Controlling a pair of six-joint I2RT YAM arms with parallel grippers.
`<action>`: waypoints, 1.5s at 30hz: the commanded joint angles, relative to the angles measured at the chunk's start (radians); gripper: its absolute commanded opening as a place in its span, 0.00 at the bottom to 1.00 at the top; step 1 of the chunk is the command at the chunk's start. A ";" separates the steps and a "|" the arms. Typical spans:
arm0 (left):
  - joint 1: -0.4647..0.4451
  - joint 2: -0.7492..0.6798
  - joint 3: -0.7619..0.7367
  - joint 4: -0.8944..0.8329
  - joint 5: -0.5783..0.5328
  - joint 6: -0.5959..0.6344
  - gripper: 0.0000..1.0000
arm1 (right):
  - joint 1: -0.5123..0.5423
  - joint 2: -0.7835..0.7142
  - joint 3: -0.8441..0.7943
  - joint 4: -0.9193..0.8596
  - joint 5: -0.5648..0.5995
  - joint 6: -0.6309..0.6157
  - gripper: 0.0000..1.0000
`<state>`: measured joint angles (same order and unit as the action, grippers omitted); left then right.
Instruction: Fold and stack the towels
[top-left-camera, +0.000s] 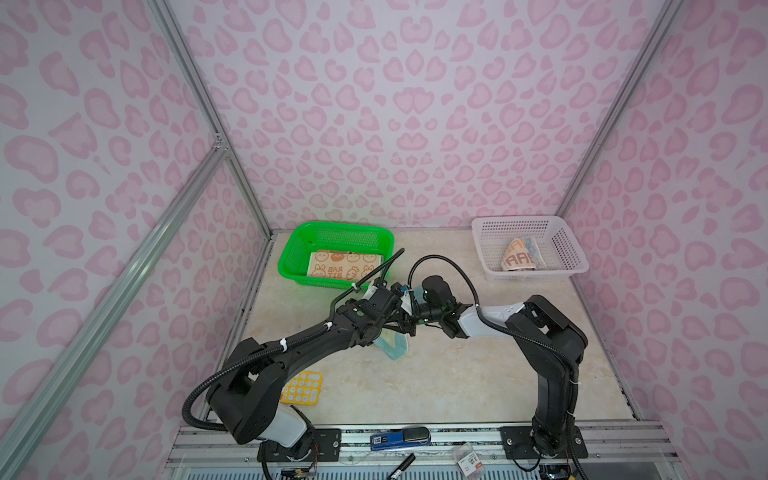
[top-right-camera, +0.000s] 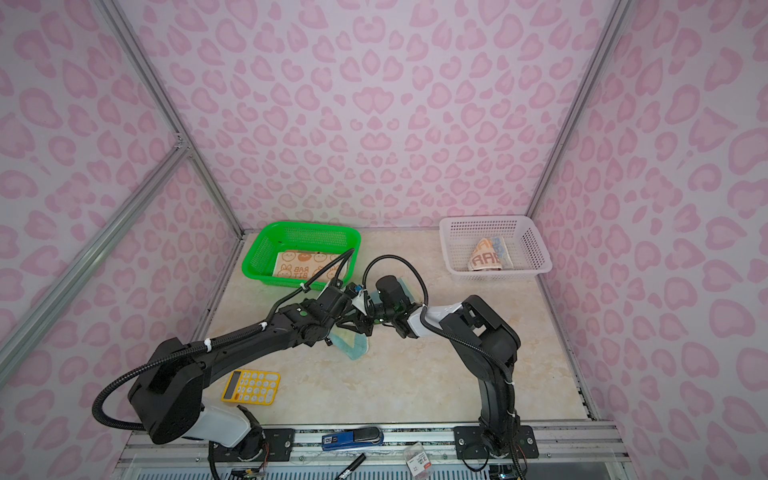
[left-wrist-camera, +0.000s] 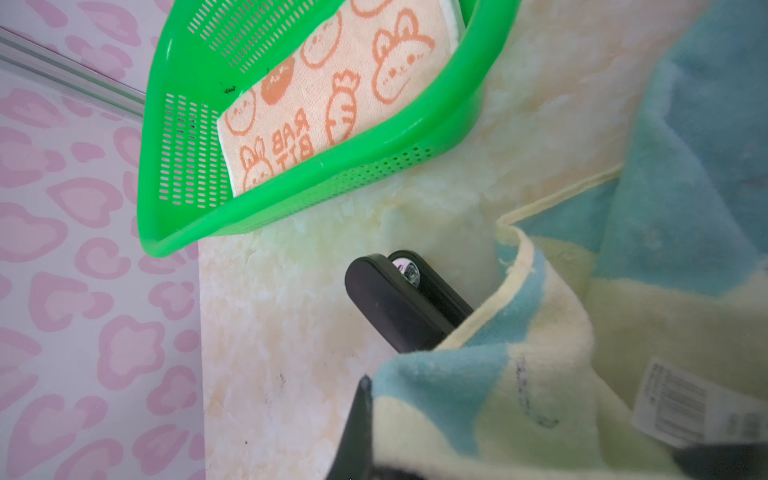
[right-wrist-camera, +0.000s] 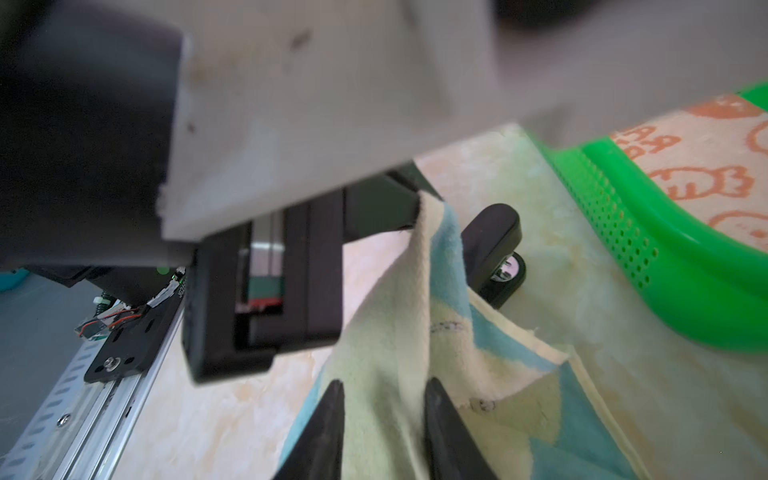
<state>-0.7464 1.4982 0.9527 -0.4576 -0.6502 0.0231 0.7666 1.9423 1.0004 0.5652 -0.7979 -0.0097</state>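
**Both arms meet over the blue towel, mid-worktop**

Here's the light blue towel with a cream edge (top-left-camera: 392, 347) (top-right-camera: 353, 347), bunched up and lifted over the middle of the pale marbled worktop (top-left-camera: 457, 374), right where the two arms come together. Its near end hangs down just beside the left arm; I can't tell whether that end touches the worktop. A white barcode label (left-wrist-camera: 685, 403) shows on the cloth in the left wrist view.

The left gripper (left-wrist-camera: 386, 270) has its jaws together, clamped on the towel's cream edge, with the black tips poking out past the cloth. The right gripper (right-wrist-camera: 382, 386) sits right against it. Its jaws stand a little apart with a fold of the towel running between them, and whether they are pinching it I cannot tell.

Just beyond, at the far left, the green mesh plastic basket (top-left-camera: 291, 257) (top-right-camera: 253, 257) holds a beige towel printed with orange rabbit faces (top-left-camera: 340, 266), lying flat. At the far right, well apart, the white mesh plastic basket (top-left-camera: 536, 276) holds a cream towel with big "RAB" letters (top-left-camera: 519, 255), crumpled and leaning.

Near left, a yellow calculator (top-right-camera: 251, 386) lies on the worktop, partly under the left arm in a top view.
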 joint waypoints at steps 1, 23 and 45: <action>0.002 0.008 0.020 0.046 -0.032 0.023 0.03 | -0.002 -0.007 -0.036 -0.002 -0.015 0.004 0.28; 0.022 0.006 0.020 0.073 -0.051 0.011 0.03 | 0.005 0.020 -0.078 -0.132 0.174 -0.004 0.21; 0.031 0.003 0.003 0.084 -0.039 -0.002 0.03 | 0.015 0.070 -0.063 -0.150 0.213 -0.008 0.31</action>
<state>-0.7181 1.5021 0.9615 -0.3969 -0.6762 0.0387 0.7773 1.9995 0.9337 0.4427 -0.5655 0.0010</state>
